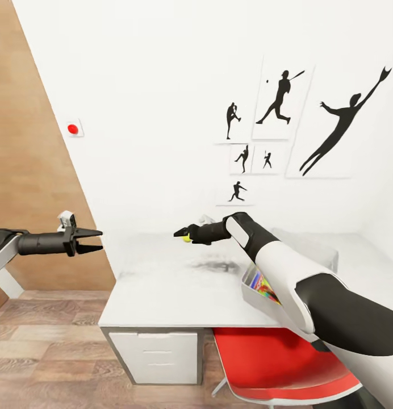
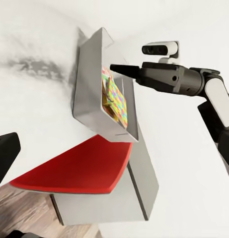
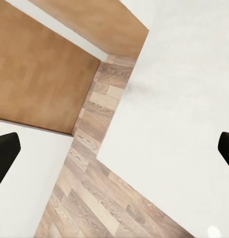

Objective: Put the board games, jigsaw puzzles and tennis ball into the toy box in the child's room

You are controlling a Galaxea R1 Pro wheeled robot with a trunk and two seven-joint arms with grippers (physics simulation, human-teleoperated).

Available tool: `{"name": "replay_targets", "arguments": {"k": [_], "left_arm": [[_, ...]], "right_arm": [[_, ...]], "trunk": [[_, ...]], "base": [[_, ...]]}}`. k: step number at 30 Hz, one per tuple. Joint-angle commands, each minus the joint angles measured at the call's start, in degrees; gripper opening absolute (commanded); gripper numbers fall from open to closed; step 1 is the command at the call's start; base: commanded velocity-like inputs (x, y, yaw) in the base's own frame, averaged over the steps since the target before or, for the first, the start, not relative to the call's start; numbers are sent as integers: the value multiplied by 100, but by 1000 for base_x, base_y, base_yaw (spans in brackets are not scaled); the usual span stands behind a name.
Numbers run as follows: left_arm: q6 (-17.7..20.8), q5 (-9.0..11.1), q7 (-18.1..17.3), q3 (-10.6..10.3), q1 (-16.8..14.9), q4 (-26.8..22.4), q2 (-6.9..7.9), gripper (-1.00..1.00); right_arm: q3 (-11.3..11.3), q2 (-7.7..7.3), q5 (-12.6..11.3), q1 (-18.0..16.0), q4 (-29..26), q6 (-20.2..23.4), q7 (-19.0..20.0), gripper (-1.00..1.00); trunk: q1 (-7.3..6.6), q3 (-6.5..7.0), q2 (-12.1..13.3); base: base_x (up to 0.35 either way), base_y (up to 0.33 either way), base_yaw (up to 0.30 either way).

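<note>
One ball [image 1: 187, 238] sits outside the open right gripper [image 1: 184, 234], on the worktop [image 1: 179, 295], well short of the bin [image 2: 89, 94]; I'd pick it up and carry it over the rim before letting go. Left gripper [image 1: 93, 240] hangs wide, idle

The bench [image 1: 162, 284] is a light grey-white with a darker mottled smudge on it, and its drawer fronts [image 1: 157, 355] are pale grey. Beyond the right jaws [image 1: 182, 233] there's a bit of yellow-green, the tennis ball [image 1: 187, 238]. Both arms are black at the jaws; the right one goes white, then black again further back. The left jaws [image 1: 93, 240] are black too. Back behind the right jaws the toy box [image 2: 89, 94] is pale grey, with a jigsaw puzzle [image 2: 115, 99] inside in yellow, pink, green and blue. The chair [image 1: 264, 358] is bright red. Walls white with black silhouette sports pictures [image 1: 281, 102], floor [image 1: 43, 346] brown wood planks.
</note>
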Motion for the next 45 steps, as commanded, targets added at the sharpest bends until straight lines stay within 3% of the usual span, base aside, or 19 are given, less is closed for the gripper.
{"name": "replay_targets", "arguments": {"k": [1,4,13,19,24,32,38,45], "left_arm": [[48,13,-29,-33,-12,39,13,100],[-20,-35,-20,-30,-12,426,59,100],[-292,-57,55,-39,-12,930,146,100],[-487,-85,267,-39,-16,1315,340,100],[-569,-101,1084,-35,-20,1480,529,100],[-920,-62,3139,-12,-21,1799,621,100],[-1245,-72,3797,-38,-16,1923,619,100],[-2385,-83,4586,-66,-12,2723,555,100]], "right_arm": [[8,0,34,-7,1,6,35,100],[9,0,35,-8,1,6,33,100],[10,0,41,-7,1,-147,-2,100],[5,0,31,-7,1,-222,-379,100],[4,0,33,-8,-73,-235,-833,100],[3,0,-91,-6,-582,-221,-2348,100],[14,0,-543,-4,-907,-228,-2804,100],[40,0,-641,-7,-1003,-233,-3079,100]], "trunk": [[4,-13,-14],[4,-13,-14],[4,-13,-14],[4,-13,-14],[4,-13,-14],[4,-13,-14],[4,-13,-14],[4,-13,-14]], "base": [[0,0,47],[0,0,20],[0,0,1],[0,0,0],[0,0,0],[0,0,0],[0,0,0],[56,0,0]]}}
